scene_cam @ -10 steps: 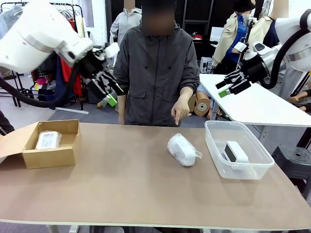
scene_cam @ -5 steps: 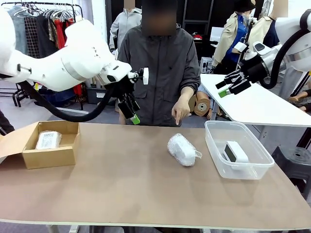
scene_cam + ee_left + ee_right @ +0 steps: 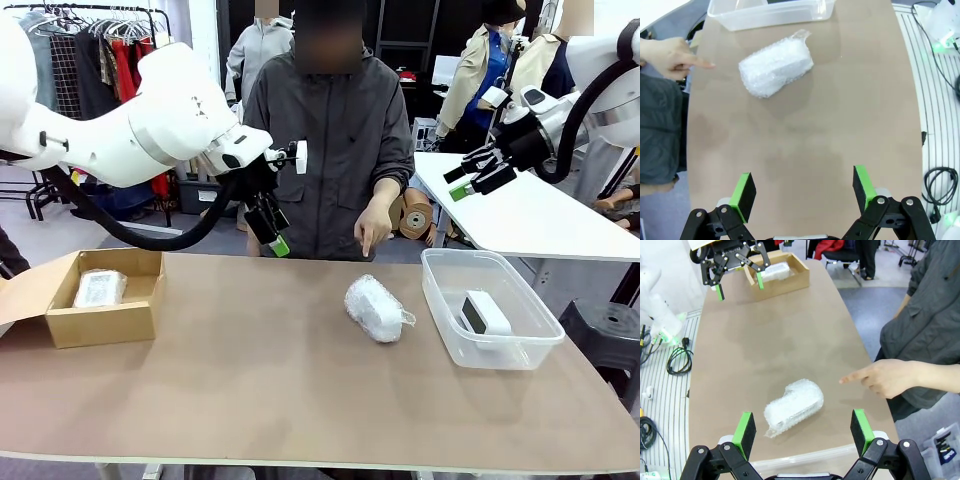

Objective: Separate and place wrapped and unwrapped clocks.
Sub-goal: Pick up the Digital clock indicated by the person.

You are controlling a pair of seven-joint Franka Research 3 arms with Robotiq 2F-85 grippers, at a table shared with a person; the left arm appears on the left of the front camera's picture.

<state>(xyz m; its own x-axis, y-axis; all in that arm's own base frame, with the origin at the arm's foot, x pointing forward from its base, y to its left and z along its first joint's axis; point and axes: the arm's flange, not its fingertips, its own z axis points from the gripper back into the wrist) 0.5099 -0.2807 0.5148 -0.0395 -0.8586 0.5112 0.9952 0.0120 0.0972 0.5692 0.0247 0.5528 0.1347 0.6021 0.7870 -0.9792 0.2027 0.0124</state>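
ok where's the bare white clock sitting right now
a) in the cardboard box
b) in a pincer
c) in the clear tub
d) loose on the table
c: the bare white clock lies inside the clear tub at the table's right end, while the cardboard box holds a wrapped lump.

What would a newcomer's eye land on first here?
The bubble-wrapped lump lying alone mid-table, with the person's hand pointing down at it from the far side. Next, the left gripper hanging open above the far edge, left of that hand. A second wrapped lump sits in the cardboard box on the left, the bare white clock in the clear tub on the right.
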